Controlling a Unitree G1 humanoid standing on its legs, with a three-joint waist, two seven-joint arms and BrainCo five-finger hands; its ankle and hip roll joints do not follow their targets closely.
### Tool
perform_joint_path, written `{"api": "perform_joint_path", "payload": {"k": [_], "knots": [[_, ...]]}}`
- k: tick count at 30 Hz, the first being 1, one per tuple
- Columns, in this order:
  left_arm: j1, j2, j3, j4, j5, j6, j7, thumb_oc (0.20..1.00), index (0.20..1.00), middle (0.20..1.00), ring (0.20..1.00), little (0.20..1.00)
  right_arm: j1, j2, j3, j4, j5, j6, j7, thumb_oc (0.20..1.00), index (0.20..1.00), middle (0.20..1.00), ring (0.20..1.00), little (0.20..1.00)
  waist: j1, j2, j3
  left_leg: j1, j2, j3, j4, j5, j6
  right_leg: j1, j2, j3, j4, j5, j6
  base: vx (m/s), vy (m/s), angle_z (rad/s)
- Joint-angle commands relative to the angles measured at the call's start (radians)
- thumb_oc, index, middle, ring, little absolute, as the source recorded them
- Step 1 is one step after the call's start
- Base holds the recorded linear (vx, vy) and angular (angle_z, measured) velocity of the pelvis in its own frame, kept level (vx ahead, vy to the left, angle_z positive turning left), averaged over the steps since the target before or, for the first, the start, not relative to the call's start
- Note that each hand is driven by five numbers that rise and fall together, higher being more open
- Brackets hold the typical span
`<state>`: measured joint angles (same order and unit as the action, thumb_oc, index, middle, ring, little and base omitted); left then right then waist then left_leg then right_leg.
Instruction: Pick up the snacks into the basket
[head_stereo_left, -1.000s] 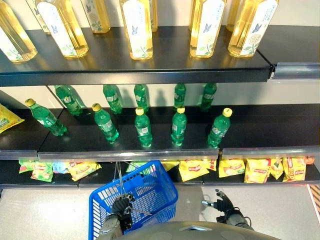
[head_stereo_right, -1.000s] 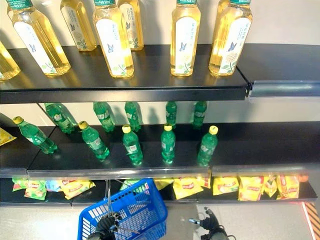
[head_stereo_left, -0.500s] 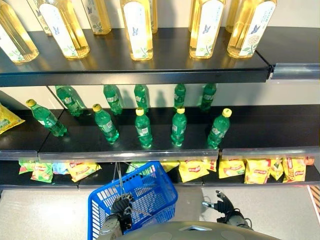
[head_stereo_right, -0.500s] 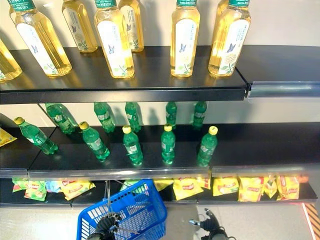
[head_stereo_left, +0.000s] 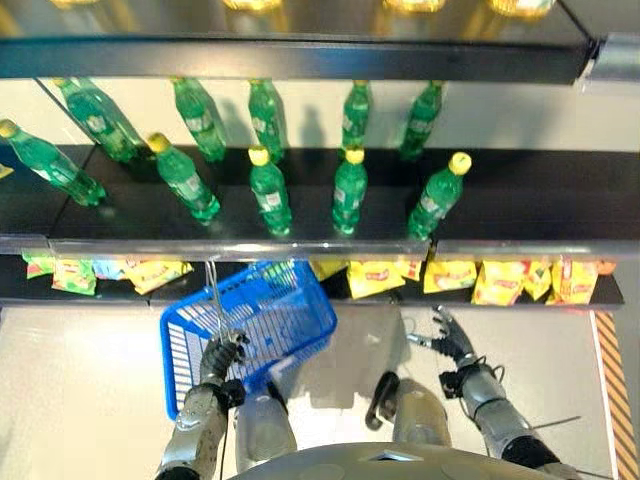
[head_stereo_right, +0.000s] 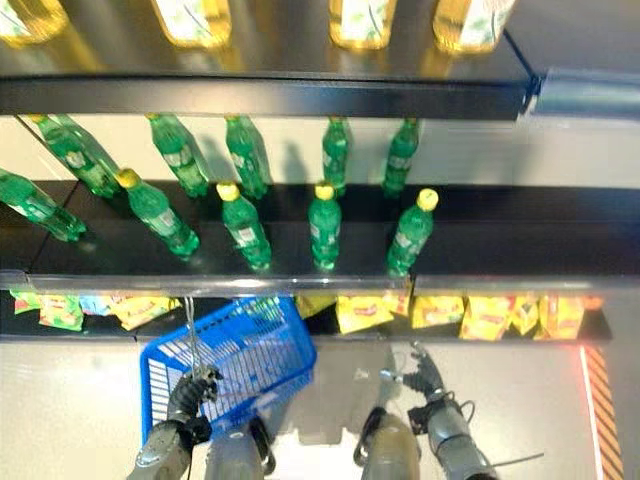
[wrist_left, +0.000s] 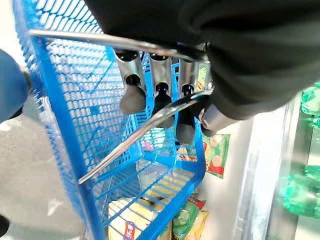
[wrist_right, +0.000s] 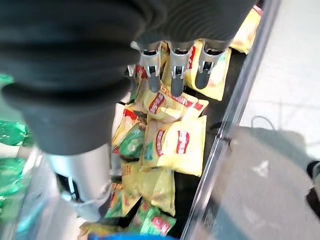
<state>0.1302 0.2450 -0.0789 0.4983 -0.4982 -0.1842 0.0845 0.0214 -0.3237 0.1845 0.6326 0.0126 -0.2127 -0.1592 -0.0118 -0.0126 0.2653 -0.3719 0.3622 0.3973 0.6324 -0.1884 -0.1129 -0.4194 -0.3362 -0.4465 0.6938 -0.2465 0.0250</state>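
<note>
My left hand (head_stereo_left: 222, 355) is curled round the metal handle (wrist_left: 150, 117) of the blue basket (head_stereo_left: 250, 325), which hangs tilted in front of the shelves, just above the floor (head_stereo_left: 80, 390). In my left wrist view the dark fingertips (wrist_left: 132, 100) wrap over the thin bar, and through the blue mesh a yellow packet (wrist_left: 127, 220) shows, though I cannot tell if it lies inside the basket or behind it on the shelf. My right hand (head_stereo_left: 448, 340) hovers open, fingers spread and relaxed, holding nothing, just in front of the bottom shelf (head_stereo_left: 610, 295). The snacks (head_stereo_left: 500, 280), yellow packets with red labels, lie in a loose overlapping row along that shelf, with a few green ones (head_stereo_left: 70, 275) towards its left end. In my right wrist view my straight fingers (wrist_right: 172, 75) point at a heap of yellow packets (wrist_right: 175, 145) that overlap one another, near them but not touching. On the shelf above stand green bottles (head_stereo_left: 345, 190) with yellow caps, some upright and some leaning, in two rows. Higher still, the bases of pale yellow bottles (head_stereo_right: 355, 15) sit on the top shelf (head_stereo_right: 260, 95).
</note>
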Motion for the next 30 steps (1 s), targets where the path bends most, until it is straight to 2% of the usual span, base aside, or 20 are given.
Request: {"api": "perform_joint_path", "payload": {"k": [1, 7, 9, 15, 17, 20, 24, 30], "knots": [[-0.015, 0.007, 0.000, -0.141, -0.045, -0.101, 0.021, 0.200, 0.200, 0.200, 0.200, 0.200, 0.004, 0.000, -0.032, -0.081, 0.010, -0.043, -0.014, 1.000, 1.000, 1.000, 1.000, 1.000, -0.007, 0.006, -0.029, -0.093, 0.032, -0.011, 0.129, -0.029, 0.029, 0.010, -0.039, 0.003, 0.045, 0.008, 0.095, -0.04, 0.002, -0.09], [-0.030, 0.006, 0.006, -0.145, -0.043, -0.099, 0.041, 0.200, 0.200, 0.200, 0.200, 0.200, 0.005, -0.001, -0.027, -0.150, 0.014, -0.059, -0.007, 1.000, 1.000, 1.000, 1.000, 1.000, -0.009, 0.005, -0.032, -0.118, 0.057, -0.001, 0.202, -0.073, 0.034, -0.039, -0.055, 0.028, 0.119, -0.032, 0.087, 0.00, 0.009, -0.07], [-0.020, 0.010, 0.011, -0.152, -0.043, -0.100, 0.037, 0.200, 0.200, 0.200, 0.200, 0.200, 0.043, -0.008, -0.051, -0.255, 0.109, -0.099, 0.037, 1.000, 1.000, 1.000, 1.000, 1.000, -0.018, 0.004, -0.029, -0.114, 0.065, 0.004, 0.219, -0.087, 0.038, -0.046, -0.059, 0.033, 0.133, -0.040, 0.087, 0.01, 0.008, -0.02], [-0.006, 0.012, 0.017, -0.131, -0.052, -0.112, 0.039, 0.200, 0.200, 0.200, 0.200, 0.200, 0.137, -0.016, -0.106, -0.475, 0.174, -0.154, 0.062, 1.000, 1.000, 1.000, 1.000, 1.000, -0.039, 0.004, -0.031, -0.098, 0.073, 0.023, 0.217, -0.091, 0.035, -0.044, -0.060, 0.042, 0.137, -0.047, 0.092, 0.03, 0.016, -0.05], [0.001, 0.010, 0.020, -0.127, -0.056, -0.121, 0.047, 0.200, 0.200, 0.200, 0.200, 0.200, 0.188, -0.018, -0.139, -0.613, 0.207, -0.189, 0.074, 1.000, 1.000, 1.000, 1.000, 1.000, -0.053, 0.003, -0.032, -0.091, 0.077, 0.030, 0.212, -0.089, 0.034, -0.037, -0.059, 0.039, 0.130, -0.047, 0.094, 0.02, 0.007, -0.02], [0.014, 0.010, 0.017, -0.132, -0.057, -0.123, 0.047, 0.200, 0.200, 0.200, 0.200, 0.200, 0.215, -0.017, -0.158, -0.680, 0.233, -0.201, 0.081, 1.000, 1.000, 1.000, 1.000, 1.000, -0.057, 0.005, -0.033, -0.089, 0.079, 0.032, 0.209, -0.087, 0.033, -0.032, -0.057, 0.039, 0.126, -0.048, 0.094, 0.02, 0.004, -0.08], [0.027, 0.014, 0.007, -0.135, -0.076, -0.130, 0.045, 0.200, 0.200, 0.200, 0.200, 0.200, 0.209, -0.009, -0.181, -0.731, 0.256, -0.210, 0.047, 1.000, 1.000, 1.000, 1.000, 1.000, -0.063, 0.004, -0.035, -0.079, 0.078, 0.037, 0.194, -0.079, 0.031, -0.023, -0.051, 0.038, 0.114, -0.042, 0.095, 0.02, 0.004, -0.03], [0.046, 0.019, -0.008, -0.179, -0.088, -0.132, 0.040, 0.200, 0.200, 0.200, 0.200, 0.200, 0.163, -0.021, -0.231, -0.797, 0.179, -0.216, -0.029, 1.000, 1.000, 1.000, 1.000, 1.000, -0.056, 0.006, -0.032, -0.073, 0.081, 0.035, 0.186, -0.074, 0.029, -0.006, -0.049, 0.027, 0.106, -0.045, 0.095, 0.02, 0.001, 0.00]]}}
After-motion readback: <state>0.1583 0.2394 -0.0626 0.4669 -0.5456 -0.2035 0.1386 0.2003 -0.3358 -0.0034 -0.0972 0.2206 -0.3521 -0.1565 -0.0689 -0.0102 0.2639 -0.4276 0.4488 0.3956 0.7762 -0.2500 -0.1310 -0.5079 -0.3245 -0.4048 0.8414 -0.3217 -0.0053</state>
